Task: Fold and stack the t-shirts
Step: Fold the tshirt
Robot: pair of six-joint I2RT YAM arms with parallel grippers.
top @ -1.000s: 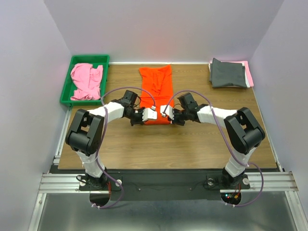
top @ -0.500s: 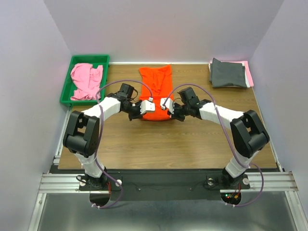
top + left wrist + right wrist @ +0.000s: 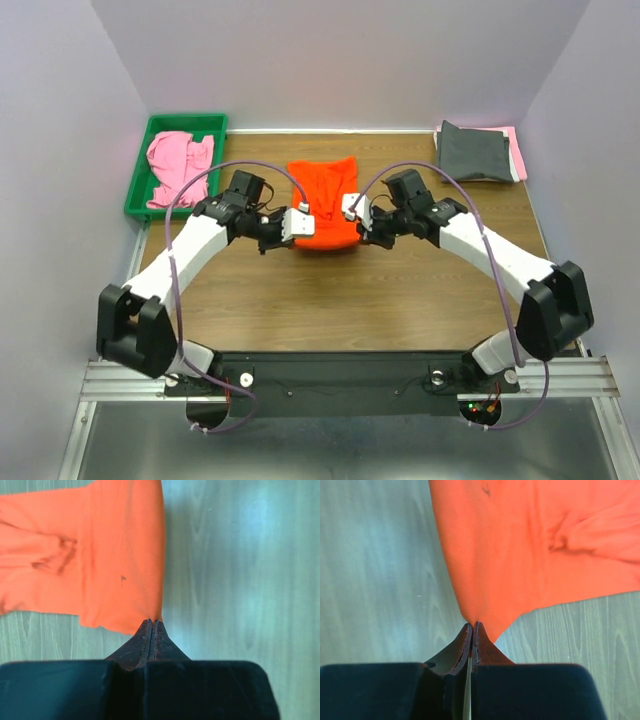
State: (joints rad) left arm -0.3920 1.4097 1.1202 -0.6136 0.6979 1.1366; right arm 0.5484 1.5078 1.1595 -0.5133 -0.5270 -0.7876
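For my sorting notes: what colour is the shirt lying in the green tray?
The shirt is light pink, shown best in the top external view.

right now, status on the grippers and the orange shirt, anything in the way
Left gripper and right gripper each shut on a near corner of orange t-shirt. Pink shirt in green tray, grey shirt far right, both apart from it.

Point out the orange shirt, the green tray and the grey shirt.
orange shirt (image 3: 325,195): top view, its middle.
green tray (image 3: 188,121): top view, far rim.
grey shirt (image 3: 475,152): top view, its middle.
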